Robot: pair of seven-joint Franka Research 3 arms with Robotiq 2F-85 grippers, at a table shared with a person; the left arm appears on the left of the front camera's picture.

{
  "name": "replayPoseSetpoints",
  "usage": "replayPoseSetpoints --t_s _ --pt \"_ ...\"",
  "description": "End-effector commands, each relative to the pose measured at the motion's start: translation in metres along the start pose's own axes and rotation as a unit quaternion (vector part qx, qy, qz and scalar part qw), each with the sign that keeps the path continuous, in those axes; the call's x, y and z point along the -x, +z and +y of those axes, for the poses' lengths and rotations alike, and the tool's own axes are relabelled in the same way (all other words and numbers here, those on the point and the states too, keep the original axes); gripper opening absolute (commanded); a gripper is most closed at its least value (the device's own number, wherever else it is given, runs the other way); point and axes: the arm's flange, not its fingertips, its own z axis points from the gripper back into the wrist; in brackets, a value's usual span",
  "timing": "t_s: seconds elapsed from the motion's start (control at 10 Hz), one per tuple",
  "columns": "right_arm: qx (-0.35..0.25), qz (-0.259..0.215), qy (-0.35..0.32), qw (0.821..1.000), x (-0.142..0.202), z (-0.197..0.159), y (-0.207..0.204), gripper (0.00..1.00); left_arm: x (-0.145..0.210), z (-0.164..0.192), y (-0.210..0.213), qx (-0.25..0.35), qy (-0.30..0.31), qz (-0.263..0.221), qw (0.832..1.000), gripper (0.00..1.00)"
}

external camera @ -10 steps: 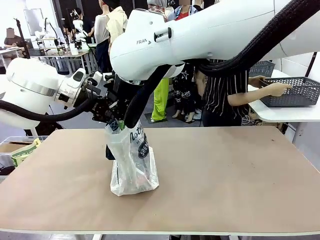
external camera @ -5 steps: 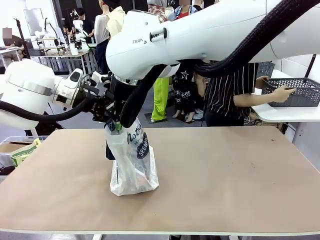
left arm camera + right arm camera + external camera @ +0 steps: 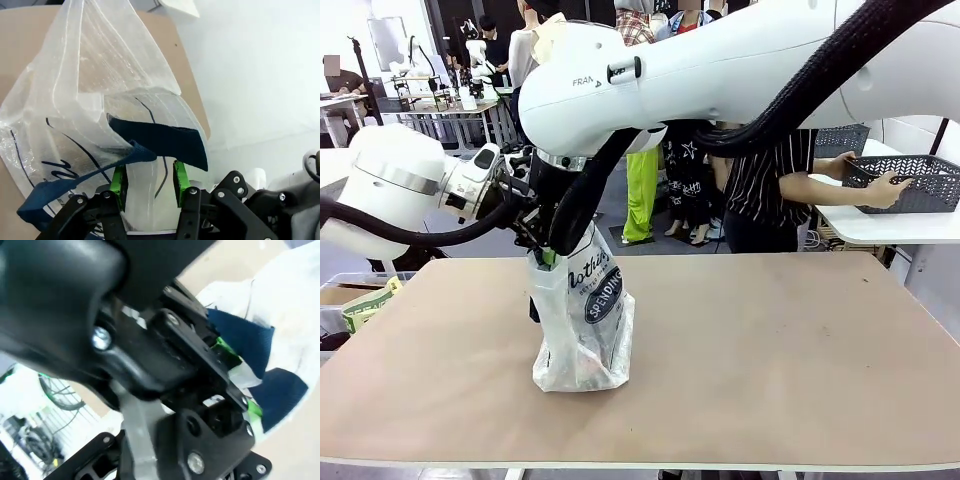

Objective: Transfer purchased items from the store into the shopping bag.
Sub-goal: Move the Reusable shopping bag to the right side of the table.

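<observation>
**Front view:** The shopping bag [image 3: 582,330] stands upright left of centre on the tan table [image 3: 770,340], its dark oval reading "SPENDING". Dim shapes, the purchased items [image 3: 590,368], lie at its bottom, one showing red. The left gripper [image 3: 532,234] comes in from the left and the right gripper [image 3: 556,238] from above, and both meet at the bag's mouth, half hidden behind a black cable [image 3: 610,170]. At the far right a person's hand [image 3: 892,188] rests on a dark mesh basket [image 3: 920,170] on a side table, well apart from the bag.

**Left wrist view:** Up close, the left gripper's green pads [image 3: 119,180] stand apart with a fold of the bag's translucent film between them. They do not pinch that film. A dark blue handle [image 3: 162,142] drapes across just above the pads, and the bag's open mouth and black lines spread beyond.

**Right wrist view:** Black gripper hardware [image 3: 165,365] crowds the lens, blurred. Past it show green pads [image 3: 252,408] with white film between them, touching the blue handle. Whose pads they are is unclear. The right gripper's jaws are together, and what they grasp, if anything, cannot be made out.
</observation>
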Motion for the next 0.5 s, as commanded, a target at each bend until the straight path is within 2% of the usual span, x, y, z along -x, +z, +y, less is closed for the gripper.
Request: replayPoseSetpoints --t_s 0.0,0.2,0.4 --pt "-0.008 0.010 0.023 1.000 -0.017 0.011 -0.007 0.00 -0.003 -0.007 -0.007 0.001 -0.012 0.008 1.000 0.49" --pt "-0.009 0.015 0.023 1.000 -0.018 0.011 -0.010 0.00 -0.002 -0.007 0.000 0.012 -0.014 -0.004 1.000 0.49" --pt "-0.009 0.013 0.018 1.000 -0.016 0.010 -0.009 0.00 -0.001 -0.001 0.012 0.052 -0.009 -0.012 0.999 0.49"
